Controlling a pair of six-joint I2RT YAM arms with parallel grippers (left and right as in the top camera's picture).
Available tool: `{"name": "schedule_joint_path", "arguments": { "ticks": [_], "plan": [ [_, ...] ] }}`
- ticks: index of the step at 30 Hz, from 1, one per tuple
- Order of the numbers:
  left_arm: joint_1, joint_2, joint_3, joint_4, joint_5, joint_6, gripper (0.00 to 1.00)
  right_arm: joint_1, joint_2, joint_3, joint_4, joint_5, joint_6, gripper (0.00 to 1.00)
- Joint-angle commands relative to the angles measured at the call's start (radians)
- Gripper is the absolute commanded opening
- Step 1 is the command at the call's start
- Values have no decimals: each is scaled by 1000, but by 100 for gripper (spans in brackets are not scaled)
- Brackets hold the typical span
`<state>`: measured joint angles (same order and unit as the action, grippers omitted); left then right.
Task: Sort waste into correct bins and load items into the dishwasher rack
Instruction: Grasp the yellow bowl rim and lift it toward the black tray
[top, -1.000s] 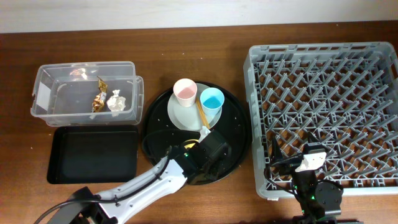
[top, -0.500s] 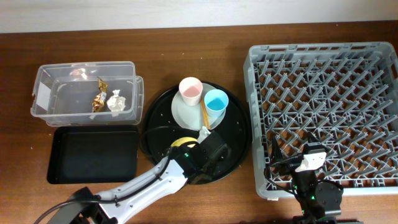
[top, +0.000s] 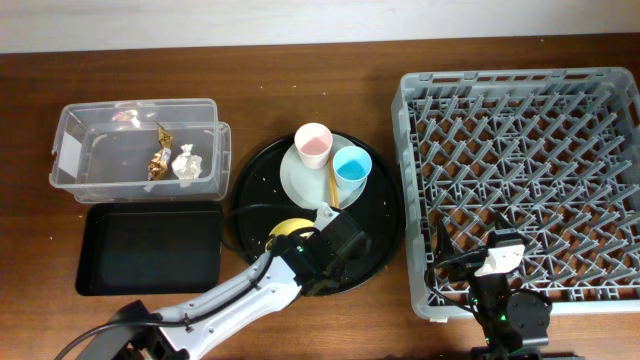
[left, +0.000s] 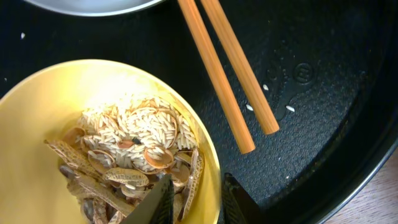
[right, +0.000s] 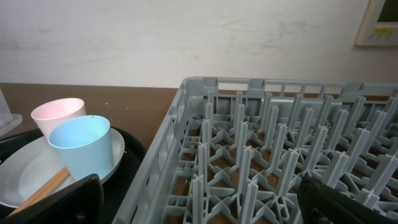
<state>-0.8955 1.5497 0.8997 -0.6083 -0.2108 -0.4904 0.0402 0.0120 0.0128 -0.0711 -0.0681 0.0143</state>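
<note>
My left gripper is part open around the rim of the yellow bowl, one finger inside it and one outside. The bowl holds rice grains and brownish shells. Wooden chopsticks lie beside it on the round black tray. The pink cup and light-blue cup stand on the pale grey plate. My right gripper hangs open over the front left corner of the dishwasher rack, with nothing between its fingers.
The clear box at the left holds a gold-foil wrapper and a crumpled white paper. A shallow black rectangular tray lies in front of it. The rack fills the right side.
The plate with both cups has shifted right and back on the round tray, and more of the yellow bowl shows left of my left gripper. The right arm has not moved.
</note>
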Motion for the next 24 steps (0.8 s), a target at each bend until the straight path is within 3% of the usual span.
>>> {"name": "schedule_joint_path", "arguments": {
  "ticks": [1, 24],
  "plan": [
    [1, 8, 18, 3, -14, -63, 25, 5, -6, -7, -1, -2, -7, 98],
    [1, 55, 18, 67, -11, -63, 25, 5, -6, -7, -1, -2, -7, 98]
  ]
}}
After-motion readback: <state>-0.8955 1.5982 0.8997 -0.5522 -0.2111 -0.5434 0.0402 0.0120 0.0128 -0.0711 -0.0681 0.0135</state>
